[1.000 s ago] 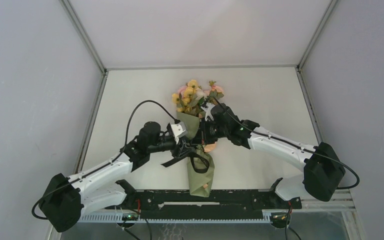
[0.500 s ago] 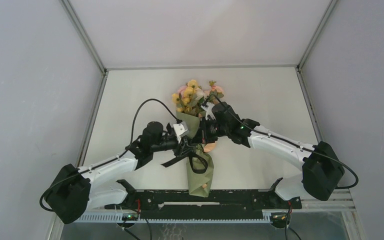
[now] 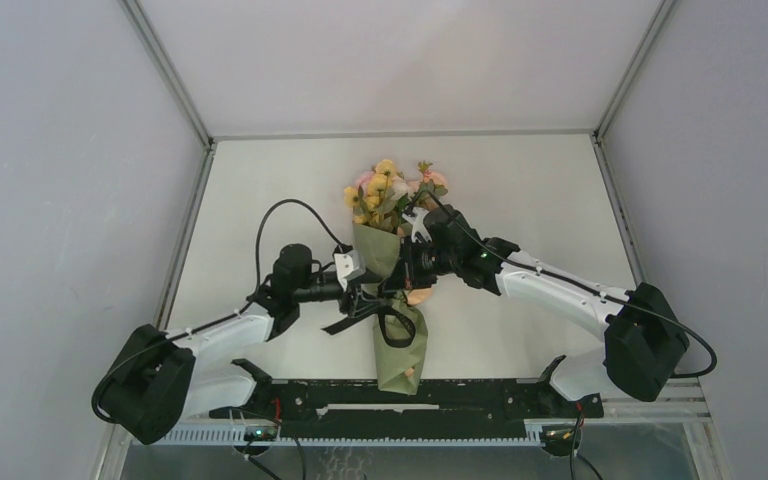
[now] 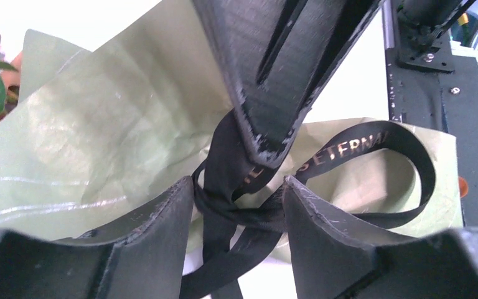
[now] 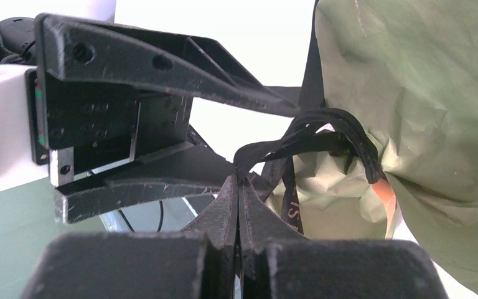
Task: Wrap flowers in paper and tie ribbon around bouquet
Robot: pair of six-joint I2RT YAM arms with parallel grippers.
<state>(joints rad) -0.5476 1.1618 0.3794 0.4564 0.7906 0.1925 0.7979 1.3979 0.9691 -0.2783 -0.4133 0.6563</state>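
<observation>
The pale worktop (image 3: 530,200) carries the bouquet (image 3: 401,352), which lies lengthwise with both arms meeting over its waist. Its olive-green paper (image 4: 99,124) forms a cone that holds the flowers (image 3: 385,190). The yellow, pink and cream blooms spill from the wide mouth just beyond both pincers, and the narrow tail runs back from them toward the arm bases.

The black ribbon (image 4: 373,134), printed with gold lettering, is gathered into crossed strands at the waist. One loop hangs out over the paper to the tail side of the pincers.

The left pincer (image 4: 238,184) stands apart, its two fingers on either side of the ribbon's crossing. Strands pass through the gap and seem to brush the inner faces.

The right pincer (image 5: 238,180) reaches in from the opposite side with its fingers pressed together, nipping a strand of ribbon at the tips, right above the left pincer's gap.
</observation>
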